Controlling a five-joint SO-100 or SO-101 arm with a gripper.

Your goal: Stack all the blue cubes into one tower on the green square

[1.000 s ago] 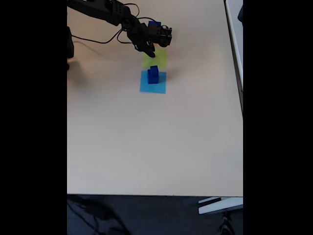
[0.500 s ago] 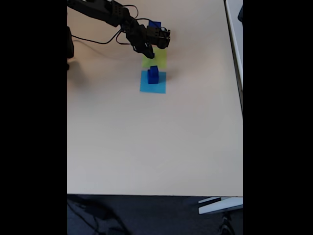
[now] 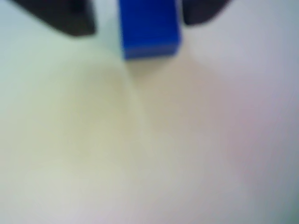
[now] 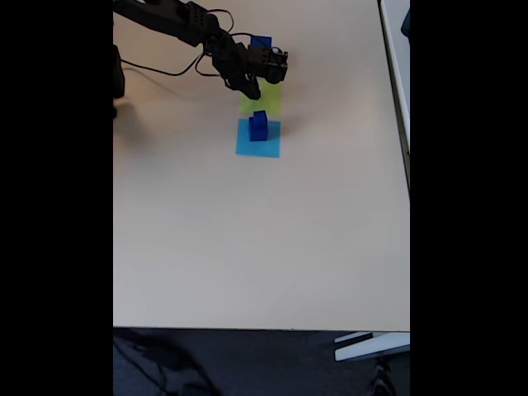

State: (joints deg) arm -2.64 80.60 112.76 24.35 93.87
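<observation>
Dark blue solid cubes stacked below the tool

In the fixed view, the black tool (image 4: 254, 89) is seen over the flat yellow-green paper square (image 4: 266, 101); its grip cannot be told. Just below it, the upright blue stack (image 4: 258, 125) stands on a light-blue flat square (image 4: 257, 143), long axis vertical.

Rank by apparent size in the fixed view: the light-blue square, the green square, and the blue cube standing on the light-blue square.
1. Light-blue square, the largest.
2. Green square, though the arm covers its far part, so this is unsure.
3. Blue cube, the smallest.
</observation>
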